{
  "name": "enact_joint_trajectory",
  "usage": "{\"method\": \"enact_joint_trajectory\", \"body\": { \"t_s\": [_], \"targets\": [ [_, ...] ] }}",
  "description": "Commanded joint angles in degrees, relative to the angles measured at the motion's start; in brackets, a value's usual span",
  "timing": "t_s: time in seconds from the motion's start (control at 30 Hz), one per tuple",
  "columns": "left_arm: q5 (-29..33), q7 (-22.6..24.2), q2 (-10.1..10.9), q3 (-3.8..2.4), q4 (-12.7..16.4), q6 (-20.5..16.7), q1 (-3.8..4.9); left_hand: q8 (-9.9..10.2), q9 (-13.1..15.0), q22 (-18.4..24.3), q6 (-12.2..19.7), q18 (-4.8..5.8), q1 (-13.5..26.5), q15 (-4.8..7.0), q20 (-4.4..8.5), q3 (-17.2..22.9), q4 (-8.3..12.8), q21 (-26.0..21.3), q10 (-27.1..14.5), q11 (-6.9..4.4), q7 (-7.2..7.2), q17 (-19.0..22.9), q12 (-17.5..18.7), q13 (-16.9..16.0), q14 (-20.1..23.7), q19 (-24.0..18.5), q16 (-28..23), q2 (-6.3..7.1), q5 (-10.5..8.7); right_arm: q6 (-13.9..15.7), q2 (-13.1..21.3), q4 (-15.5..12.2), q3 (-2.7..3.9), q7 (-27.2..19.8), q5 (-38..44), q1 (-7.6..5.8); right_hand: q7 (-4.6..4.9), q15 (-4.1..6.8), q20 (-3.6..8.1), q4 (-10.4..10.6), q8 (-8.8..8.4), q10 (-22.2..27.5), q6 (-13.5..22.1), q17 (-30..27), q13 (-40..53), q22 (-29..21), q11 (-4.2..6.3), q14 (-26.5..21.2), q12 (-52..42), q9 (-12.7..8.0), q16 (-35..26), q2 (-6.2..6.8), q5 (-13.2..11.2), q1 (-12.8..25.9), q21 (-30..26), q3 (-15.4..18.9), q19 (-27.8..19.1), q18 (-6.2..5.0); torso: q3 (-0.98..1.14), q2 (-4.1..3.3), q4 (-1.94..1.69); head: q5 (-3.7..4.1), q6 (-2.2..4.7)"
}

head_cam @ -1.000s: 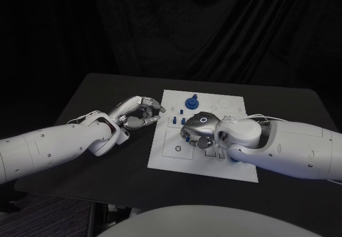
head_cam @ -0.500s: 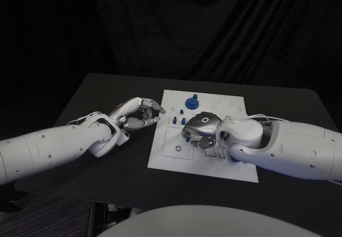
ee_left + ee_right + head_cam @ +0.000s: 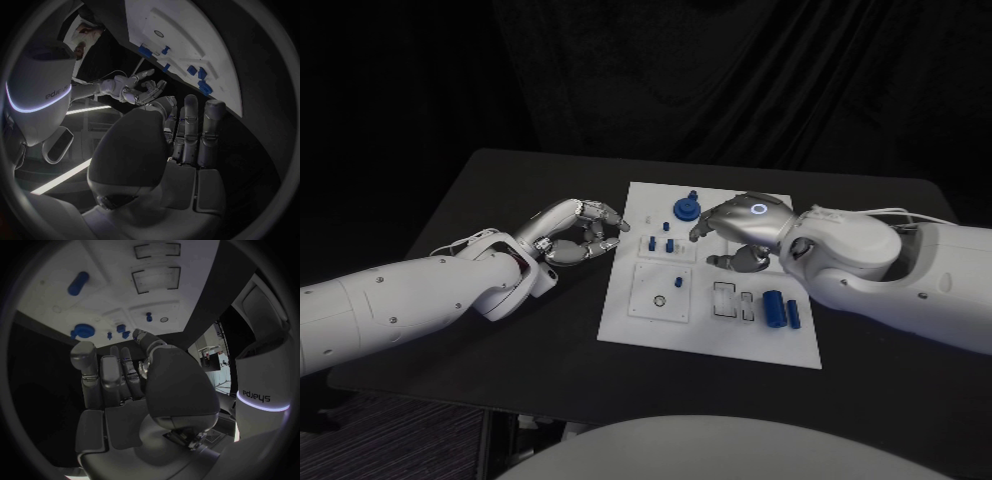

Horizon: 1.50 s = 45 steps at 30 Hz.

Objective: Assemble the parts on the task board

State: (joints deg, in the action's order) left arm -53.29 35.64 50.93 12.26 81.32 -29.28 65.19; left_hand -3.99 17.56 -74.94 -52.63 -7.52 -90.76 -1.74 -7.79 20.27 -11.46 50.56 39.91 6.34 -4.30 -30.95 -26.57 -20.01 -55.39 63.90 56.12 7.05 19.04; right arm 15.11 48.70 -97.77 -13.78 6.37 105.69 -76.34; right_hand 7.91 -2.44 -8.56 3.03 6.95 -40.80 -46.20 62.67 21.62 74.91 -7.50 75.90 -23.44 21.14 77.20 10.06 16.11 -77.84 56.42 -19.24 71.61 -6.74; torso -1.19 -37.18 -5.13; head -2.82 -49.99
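Two robot hands: left robot hand (image 3: pixel 577 232) at board's (image 3: pixel 711 335) 9 o'clock, fingers curled, holding nothing; right robot hand (image 3: pixel 740 228) above board's centre, loosely spread, holding nothing. Parts (image 3: pixel 783 312) on board.

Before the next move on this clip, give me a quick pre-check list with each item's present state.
1. Right hand free of any part: ok, nothing in its fingers in the right wrist view.
2. Left hand off the task board: ok, it hovers beside the board's left edge.
3. Left hand free of any part: ok, nothing between its fingers.
4. Blue round part standing at the far end: ok.
5. Two long blue parts unobstructed: ok.
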Motion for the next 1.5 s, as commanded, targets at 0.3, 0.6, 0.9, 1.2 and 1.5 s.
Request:
{"method": "enact_joint_trajectory", "body": {
  "t_s": [0.3, 0.6, 0.9, 1.2, 1.5],
  "targets": [
    [0.34, 0.44, 0.09, -0.04, 0.16, 0.06, -0.15, 0.2, -0.07, -4.33, 0.28, -0.5, -0.17, -0.01, 0.06, 0.36, 0.07, -0.29, -0.13, 0.35, -0.1, 0.06, -0.34, 0.08, 0.42, -0.4, -0.36, -0.59, 0.36, 2.21, 6.06, 0.07, -0.3, 1.34, -3.24, -2.28, 1.22, 0.2, 0.41, 10.21, 10.01, 12.88, 5.97, 1.46, 12.82, 6.83, 0.5, 1.03, -18.94, 11.15, 1.47, 2.19, 0.46, -2.97, 1.94, 6.18, 2.48, 0.52, -0.09, -0.04, -0.11, 0.21, -0.01],
    [0.34, 0.45, 0.08, -0.04, 0.1, 0.11, -0.3, 0.2, -0.1, -4.35, 0.3, -0.49, -0.2, -0.02, 0.05, 0.35, 0.11, -0.21, -0.14, 0.36, -0.08, 0.09, -0.37, 0.12, 0.43, -0.38, -0.38, -0.61, 0.39, -0.43, 6.47, 2.31, -0.39, 1.91, -3.6, -1.25, 1.21, 0.26, 0.4, 11.05, 17.22, 17.3, 12.78, 0.32, 17.61, 6.72, 0.63, 0.23, -27.39, 16.48, 1.06, 1.85, 0.34, -3.58, 1.48, 6.07, 2.21, 0.41, -0.05, -0.06, -0.05, 0.38, -0.01],
    [0.34, 0.49, 0.04, -0.04, 0.05, 0.16, -0.4, 0.2, -0.1, -4.35, 0.3, -0.49, -0.2, -0.02, 0.05, 0.35, 0.11, -0.21, -0.14, 0.36, -0.08, 0.09, -0.37, 0.12, 0.43, -0.38, -0.38, -0.61, 0.39, -1.48, 5.49, 3.79, -0.4, 1.95, -5.16, 0.74, 1.61, -0.08, 0.16, 12.38, 18.56, 18.68, 15.78, -0.13, 18.05, 6.7, 0.5, 0.09, -28.54, 16.91, 0.94, 2.17, 0.38, -2.46, 1.43, 6.46, 2.24, 0.43, 0.0, -0.02, -0.09, 0.4, -0.01],
    [0.34, 0.48, 0.06, -0.04, -0.02, 0.26, -0.46, 0.19, -0.13, -4.35, 0.31, -0.5, -0.23, -0.02, 0.04, 0.37, 0.14, -0.23, -0.14, 0.36, -0.08, 0.1, -0.39, 0.14, 0.42, -0.41, -0.39, -0.64, 0.41, -2.89, 4.32, 5.28, -0.39, 2.08, -5.36, 1.97, 1.85, -0.33, -0.08, 12.73, 18.57, 18.32, 17.34, -0.63, 17.78, 6.68, 0.38, -0.02, -28.74, 16.33, 0.75, 1.94, 0.4, -2.7, 1.41, 6.28, 2.29, 0.42, -0.03, -0.06, 0.03, 0.21, -0.01],
    [0.34, 0.58, -0.05, -0.04, -0.13, 0.38, -0.51, 0.19, -0.15, -4.35, 0.32, -0.5, -0.28, -0.02, 0.03, 0.38, 0.19, -0.22, -0.14, 0.37, -0.08, 0.11, -0.42, 0.17, 0.42, -0.42, -0.39, -0.66, 0.44, -4.02, 3.0, 7.27, -0.39, 2.06, -5.38, 3.01, 1.64, -0.27, -0.11, 12.22, 18.9, 16.01, 16.3, -0.55, 15.22, 6.94, 0.4, 0.53, -26.57, 14.07, 0.85, 0.97, 0.33, -3.62, 2.48, 5.33, 3.04, 0.56, -0.03, -0.01, -0.09, 0.29, -0.01]
  ]
}}
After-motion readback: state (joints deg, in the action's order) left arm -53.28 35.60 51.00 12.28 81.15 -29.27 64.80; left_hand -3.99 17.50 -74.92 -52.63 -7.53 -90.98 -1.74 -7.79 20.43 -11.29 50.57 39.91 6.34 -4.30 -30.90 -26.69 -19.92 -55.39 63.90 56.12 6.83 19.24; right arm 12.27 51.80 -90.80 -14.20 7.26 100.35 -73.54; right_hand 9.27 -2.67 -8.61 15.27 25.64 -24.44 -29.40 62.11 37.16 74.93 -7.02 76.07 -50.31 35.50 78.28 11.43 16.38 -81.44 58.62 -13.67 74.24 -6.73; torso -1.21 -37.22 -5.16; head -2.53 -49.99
